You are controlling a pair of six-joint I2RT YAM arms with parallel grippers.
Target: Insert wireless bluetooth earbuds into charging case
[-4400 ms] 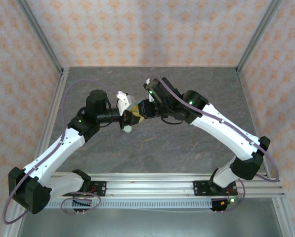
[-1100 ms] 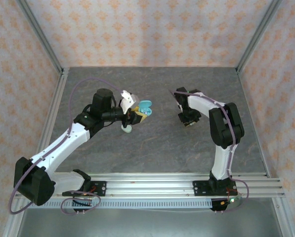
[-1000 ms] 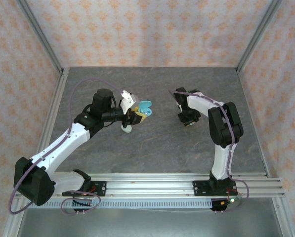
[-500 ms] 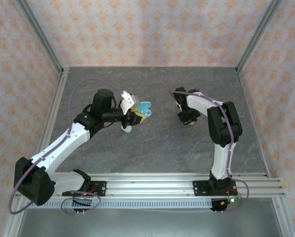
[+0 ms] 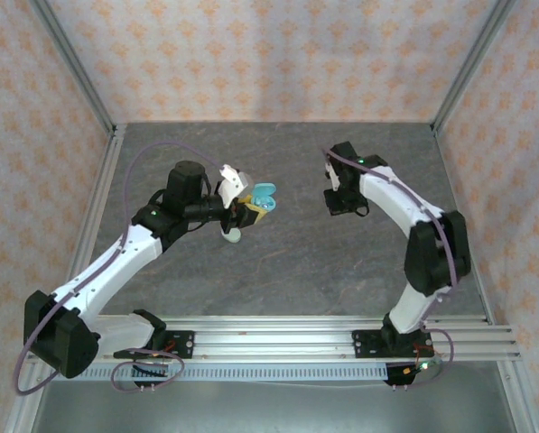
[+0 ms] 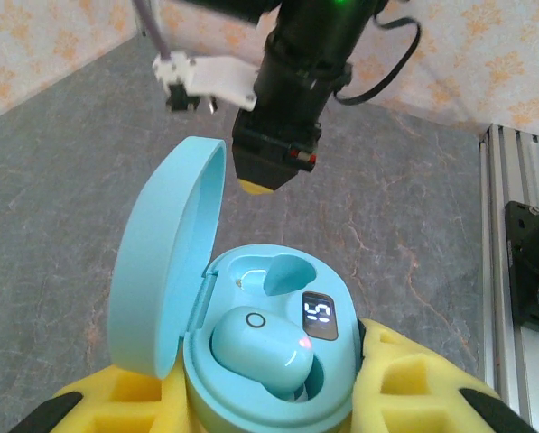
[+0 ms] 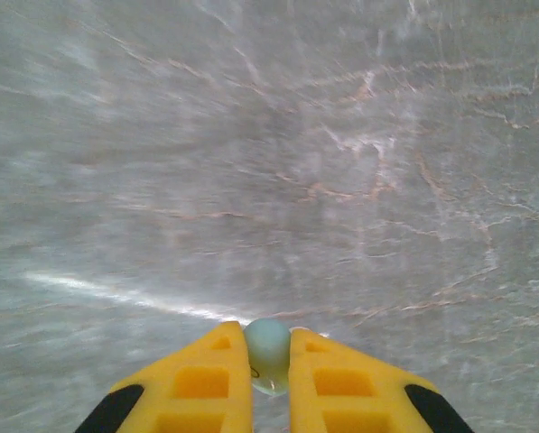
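done: teal earbud (image 6: 258, 350) seated in open charging case (image 6: 337, 383), clamped between left gripper (image 5: 245, 209) fingers | in hand: right gripper (image 7: 269, 383) pinched on pale earbud (image 7: 269, 352) above table (image 7: 251, 135), well apart from case | left: fill empty socket (image 6: 271, 271), probably close lid (image 6: 161, 271)

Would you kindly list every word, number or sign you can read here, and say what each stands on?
"15": on the small dark display inside the open blue charging case.
A small ring mark, no letters: on the blue earbud seated in that case.
The pale earbud between the right gripper fingers bears a faint mark too blurred to read.
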